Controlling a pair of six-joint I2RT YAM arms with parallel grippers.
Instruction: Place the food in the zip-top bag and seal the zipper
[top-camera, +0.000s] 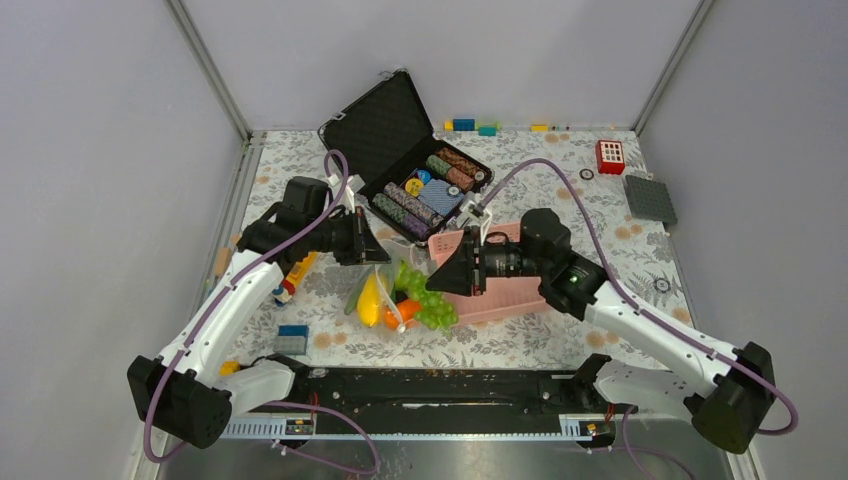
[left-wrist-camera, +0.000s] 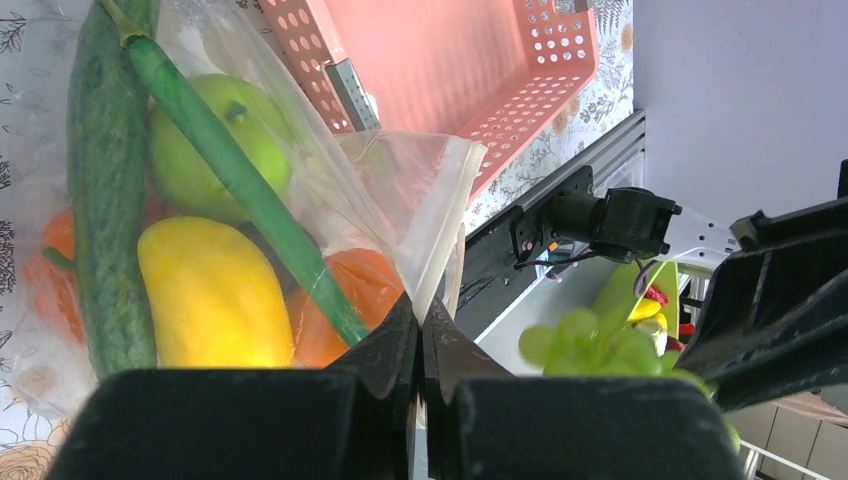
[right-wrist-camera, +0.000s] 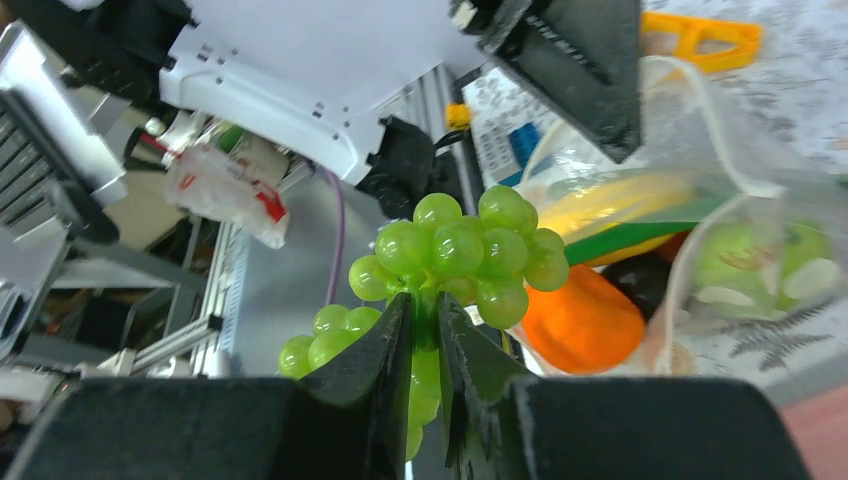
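Where the two arms are bolted at the near edge of the bench (top-camera: 520, 345), a small blue block (top-camera: 292, 340) is seen just beyond the left base. A little farther in, the zip-top bag (top-camera: 385, 300) is laid between the arms, and most of the food is held inside it: a yellow mango (left-wrist-camera: 215, 295), an orange pumpkin (left-wrist-camera: 355, 285), a green apple (left-wrist-camera: 215, 140) and a long green pod (left-wrist-camera: 105, 200) are packed against one another. The bag's upper edge is pinched by the left fingers (left-wrist-camera: 390, 345), which are closed flat on the plastic, so that the mouth is held up and gapes towards the right arm. The green grapes (right-wrist-camera: 460, 250) are gripped by the stem in the right fingers (right-wrist-camera: 385, 350), which are clamped on it. The bunch is held at the bag's mouth, and whether it is past the rim cannot be told. Behind the right fingers a pink basket (top-camera: 505, 290) is set just beside the bag. Farther back an open black case (top-camera: 385, 125) of striped chip rolls (top-camera: 410, 205) is placed. A red block (top-camera: 610, 157) and a grey plate (top-camera: 650, 198) are found near the far right corner.
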